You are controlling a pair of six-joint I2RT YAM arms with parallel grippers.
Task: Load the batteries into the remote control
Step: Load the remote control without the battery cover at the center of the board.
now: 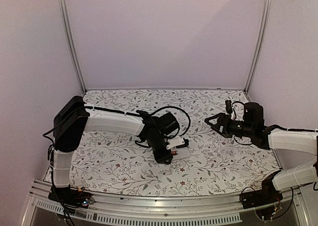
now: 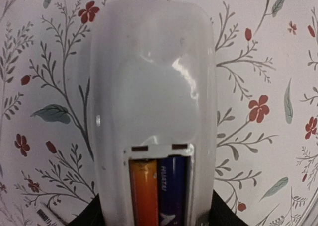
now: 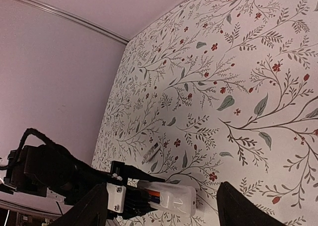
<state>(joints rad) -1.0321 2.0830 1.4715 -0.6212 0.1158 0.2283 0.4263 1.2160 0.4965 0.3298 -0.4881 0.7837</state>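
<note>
Bench (image 1: 114,171): a white cloth printed with leafy twigs and small red flowers covers it from the near rail to the far wall.
Left gripper (image 1: 165,155): low over the middle of the bench, jaws clenched on the remote control (its dark fingers (image 2: 87,217) press against both long sides of the case).
Remote control (image 2: 151,87): a slim white case, held just above or on the cloth at the centre of the bench, its back upward and the battery bay uncovered at the end the jaws grip.
Orange battery (image 2: 144,191): lying in the left slot of the bay, lengthwise along the remote.
Dark blue battery (image 2: 173,186): in the right slot, touching the orange one side by side (white lettering runs along it).
Right gripper (image 1: 210,121): raised above the right part of the bench, well apart from the remote, pointing left toward it, jaws released and holding nothing.
Black cable (image 1: 181,119): loops behind the left wrist, just beyond the remote.
Far wall (image 1: 164,32): plain and pale, framed by two metal posts.
</note>
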